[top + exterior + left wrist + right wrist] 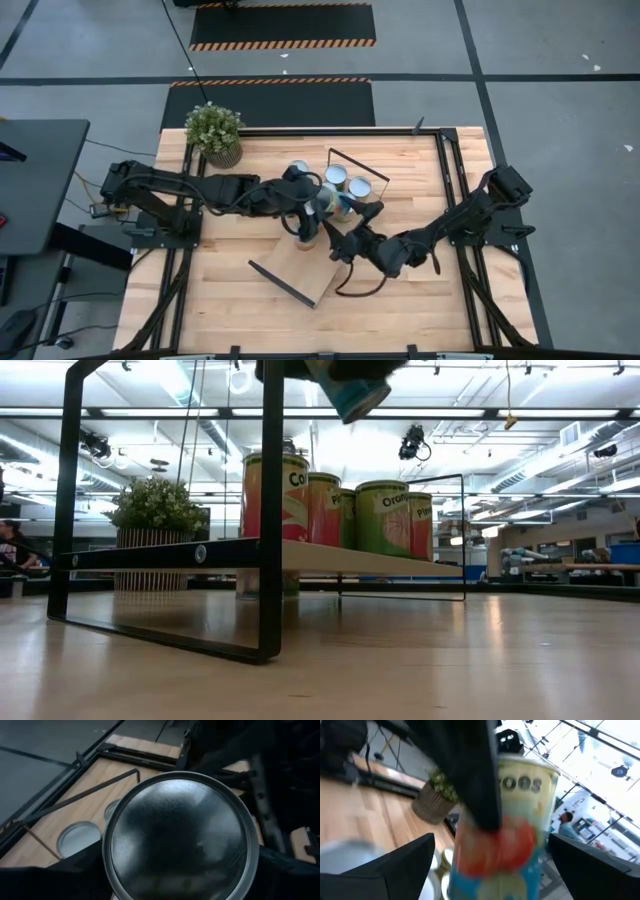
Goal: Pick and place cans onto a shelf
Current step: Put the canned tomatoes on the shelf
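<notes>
Gripping a can (pixel 180 837), left hand (pixel 318 205) seemingly

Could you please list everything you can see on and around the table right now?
cans: five seen in the low view, red, pink and green labels, standing together on the shelf
held can: one, blue, red and cream label, in the air above the shelf
shelf: one, light wood with black wire ends, diagonal at mid-table
plant: one, green, far-left table corner
table: one, light planks
person: one, in the room behind
left gripper: shut on the held can
right gripper: open, beside that can
</notes>
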You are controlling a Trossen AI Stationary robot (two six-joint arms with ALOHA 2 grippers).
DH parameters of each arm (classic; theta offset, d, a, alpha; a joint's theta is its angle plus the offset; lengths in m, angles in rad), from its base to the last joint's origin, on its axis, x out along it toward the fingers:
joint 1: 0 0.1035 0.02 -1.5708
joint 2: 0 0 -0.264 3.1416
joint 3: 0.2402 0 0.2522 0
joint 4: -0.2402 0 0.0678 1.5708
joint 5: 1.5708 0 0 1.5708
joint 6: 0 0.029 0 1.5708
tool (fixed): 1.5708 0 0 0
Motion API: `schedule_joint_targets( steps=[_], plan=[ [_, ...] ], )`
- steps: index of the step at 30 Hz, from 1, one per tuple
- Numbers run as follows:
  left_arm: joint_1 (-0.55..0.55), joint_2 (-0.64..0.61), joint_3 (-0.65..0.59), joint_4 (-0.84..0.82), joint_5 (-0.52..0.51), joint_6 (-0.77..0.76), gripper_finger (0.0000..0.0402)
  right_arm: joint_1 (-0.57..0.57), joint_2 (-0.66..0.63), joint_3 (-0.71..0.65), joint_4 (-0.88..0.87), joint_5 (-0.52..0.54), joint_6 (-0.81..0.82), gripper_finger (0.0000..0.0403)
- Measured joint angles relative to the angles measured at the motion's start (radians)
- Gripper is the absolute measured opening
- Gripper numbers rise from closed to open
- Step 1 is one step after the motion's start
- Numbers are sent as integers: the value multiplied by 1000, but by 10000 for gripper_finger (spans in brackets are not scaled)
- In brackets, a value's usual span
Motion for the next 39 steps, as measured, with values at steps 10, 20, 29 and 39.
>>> schedule_joint_targets(
  steps=[10,20,29,39],
  plan=[
    [-18,1,0,10,-25,32,321,-55,4,29,-4,-56,-32,383],
    [-18,1,0,20,-27,101,321,-58,4,29,-7,-59,-52,328],
    [-15,1,-1,11,-24,136,362,-48,4,29,-10,-60,-44,333],
    [-11,-19,-3,-4,-25,224,393,-57,3,29,-116,-66,61,333]
  ],
)
